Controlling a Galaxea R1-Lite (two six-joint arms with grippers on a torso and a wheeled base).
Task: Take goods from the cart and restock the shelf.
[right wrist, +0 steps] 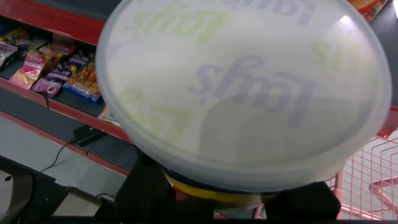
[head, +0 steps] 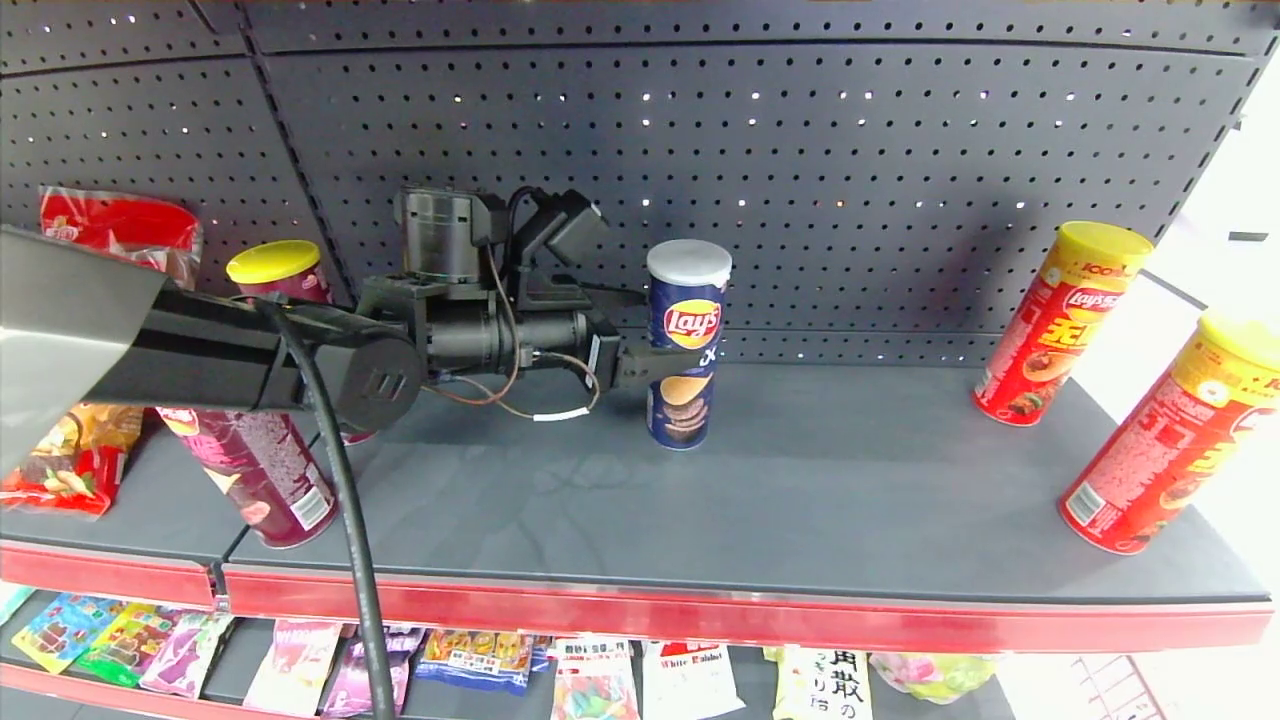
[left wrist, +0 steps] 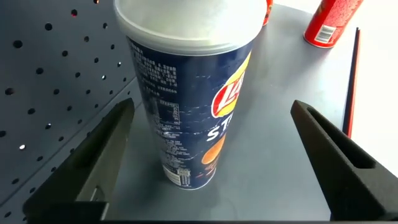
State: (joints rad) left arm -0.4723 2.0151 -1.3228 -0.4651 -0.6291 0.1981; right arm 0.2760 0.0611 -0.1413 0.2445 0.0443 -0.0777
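A blue chip can (head: pixel 688 340) with a clear lid stands upright mid-shelf, close to the pegboard back. My left gripper (head: pixel 660 366) is level with its middle. In the left wrist view the blue chip can (left wrist: pixel 186 93) sits between the fingers (left wrist: pixel 99 155) of my left gripper (left wrist: pixel 211 109); they are spread wide open and clear of its sides. My right gripper (right wrist: pixel 224 199) is shut on a second chip can (right wrist: pixel 249 93), whose clear lid is right up against the camera. Dark fingers (right wrist: pixel 146 193) flank that can's body.
Two red cans (head: pixel 1060 320) (head: pixel 1170 440) stand at the shelf's right end. A purple can (head: pixel 265 470) and a yellow-lidded one (head: pixel 275 270) stand left, beside snack bags (head: pixel 70 460). Bagged snacks (head: pixel 480 660) fill the lower shelf. A red wire cart (right wrist: pixel 373 180) is below.
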